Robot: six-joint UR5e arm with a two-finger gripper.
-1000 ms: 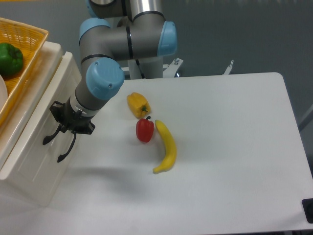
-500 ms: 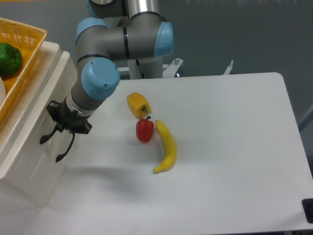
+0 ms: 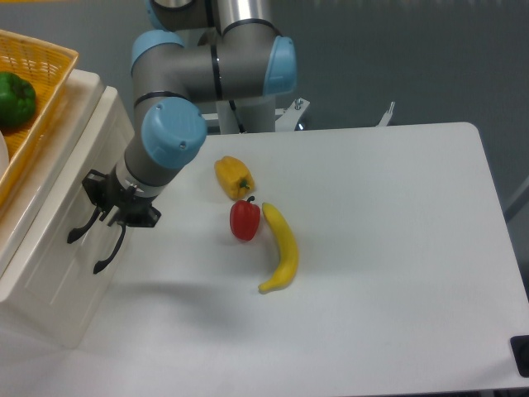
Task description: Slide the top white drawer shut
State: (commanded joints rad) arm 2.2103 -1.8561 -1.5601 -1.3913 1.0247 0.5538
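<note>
The cream-white cabinet (image 3: 50,273) stands at the left edge, its front facing right. The top white drawer (image 3: 70,194) looks pushed in, its front about level with the panel below it. Its black arched handle (image 3: 79,230) sticks out, and the lower drawer's matching handle (image 3: 106,255) sits just below and to the right. My gripper (image 3: 109,212) is at the top drawer's front, right above its handle. Its black fingers merge with the dark handle, so I cannot make out how the jaws stand.
A yellow basket (image 3: 45,78) holding a green pepper (image 3: 16,98) rests on top of the cabinet. On the table lie a yellow pepper (image 3: 234,176), a red pepper (image 3: 245,220) and a banana (image 3: 282,248), all to the right of my arm.
The drawer front and both handles shifted a little left as my arm pushed. In the last half second the arm eased slightly back to the right while the handles stayed put.
</note>
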